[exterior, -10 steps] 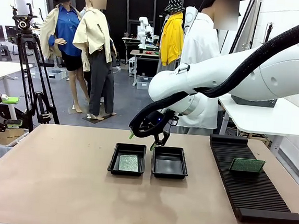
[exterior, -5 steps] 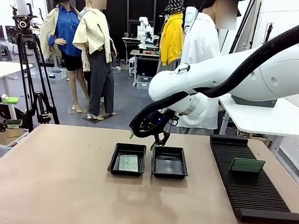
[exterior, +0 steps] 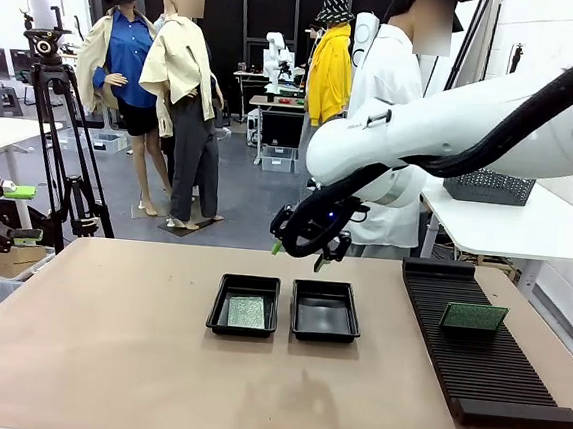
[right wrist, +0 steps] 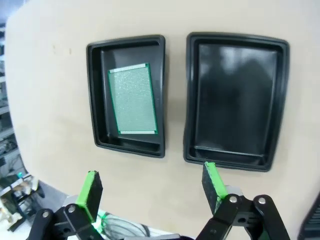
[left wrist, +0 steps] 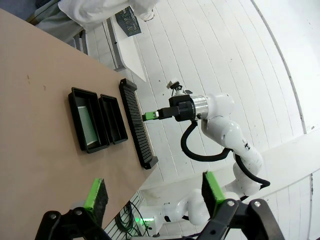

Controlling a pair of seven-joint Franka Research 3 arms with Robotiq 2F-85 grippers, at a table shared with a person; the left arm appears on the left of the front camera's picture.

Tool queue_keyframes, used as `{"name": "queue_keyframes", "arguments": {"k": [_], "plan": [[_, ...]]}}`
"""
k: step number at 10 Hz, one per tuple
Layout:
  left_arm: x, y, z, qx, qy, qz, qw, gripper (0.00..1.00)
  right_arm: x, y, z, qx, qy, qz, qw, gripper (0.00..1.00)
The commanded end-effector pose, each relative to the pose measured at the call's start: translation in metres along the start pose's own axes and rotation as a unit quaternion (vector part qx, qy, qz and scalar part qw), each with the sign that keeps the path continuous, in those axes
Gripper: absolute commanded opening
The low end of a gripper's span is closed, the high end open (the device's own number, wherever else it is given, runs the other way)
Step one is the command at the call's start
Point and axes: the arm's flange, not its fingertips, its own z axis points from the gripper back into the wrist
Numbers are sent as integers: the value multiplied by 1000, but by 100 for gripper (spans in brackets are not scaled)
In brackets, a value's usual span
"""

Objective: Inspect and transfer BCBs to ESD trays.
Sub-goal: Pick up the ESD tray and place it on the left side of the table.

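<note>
In the front view, the right hand (exterior: 299, 255) is seen hovering over the far edge of two ESD trays set side by side at the middle of the counter (exterior: 104, 349). Its jaws are spread wide and nothing is held between them. A BCB (exterior: 247, 311) is laid flat in the first ESD tray (exterior: 220, 304), toward picture left; the second ESD tray (exterior: 303, 316) is placed just beside it. A second BCB (exterior: 473, 316) is stood tilted in a long ribbed rack (exterior: 483, 377) at picture right. A person (exterior: 387, 93) in a white coat is seen at the far side.

In the left wrist view, the left hand (left wrist: 155, 194) is held high above the counter, jaws fully apart, with nothing gripped. Both trays and the rack (left wrist: 135, 120) are seen well away, with the right hand (left wrist: 165, 112) farther off.

In the right wrist view, the green pads (right wrist: 91, 194) of the right hand are spread wide, with nothing between them. Below them, the BCB (right wrist: 132, 98) is seen lying slightly askew in the first ESD tray (right wrist: 97, 90), and the second ESD tray (right wrist: 191, 95) is shown with a bare glossy floor.
</note>
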Motion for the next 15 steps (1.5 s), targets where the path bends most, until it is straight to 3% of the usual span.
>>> {"name": "queue_keyframes", "arguments": {"k": [1,7,12,15], "plan": [[-1,-3,2,-8,-3,8,1000,100,-4,-15,5,-5,9,30,999,100],[1,-12,-4,3,-7,1,1000,100,-20,-98,93,-10,-46,22,999,100],[13,-38,-80,26,36,7,999,100,-30,-184,142,73,-70,-7,995,100],[14,-51,-126,76,45,7,996,100,-28,-238,162,129,-70,-6,989,100]]}}
